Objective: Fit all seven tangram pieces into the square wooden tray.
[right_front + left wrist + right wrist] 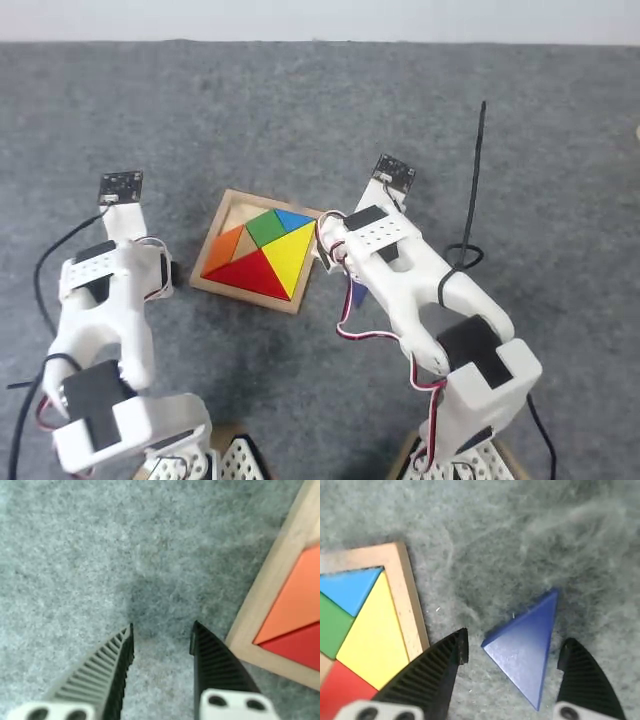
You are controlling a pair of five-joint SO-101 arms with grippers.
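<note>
Closest to the arm bases, the grey felt mat [300, 400] carries two white arms that reach away from the camera. Just beyond, the left gripper [162, 630] hangs over bare mat with its fingers spread and nothing between them, just beside the left rim of the square wooden tray [243, 299]. Its wrist view catches that rim up close, with an orange piece [295, 595] meeting a red triangle [300, 647] inside it. Level with it, the right gripper [512, 647] stands spread around a dark blue triangle [525, 650]. The triangle lies flat on the mat just outside the tray's right rim, apart from both fingers. From above, that triangle is a mere sliver of blue peeking from under the right arm. The high view lays out the tray whole. The red triangle sits nearest, a large yellow triangle [290, 250] is at its right, and the orange piece is at the left beside a tan piece [245, 243]. A green piece [265, 227] and a light blue triangle [293, 219] lie farther back. A pale wood patch [238, 213] in the far left corner may be floor or piece; I cannot tell which. Farthest off, a thin black cable [479, 170] rises to the right.
</note>
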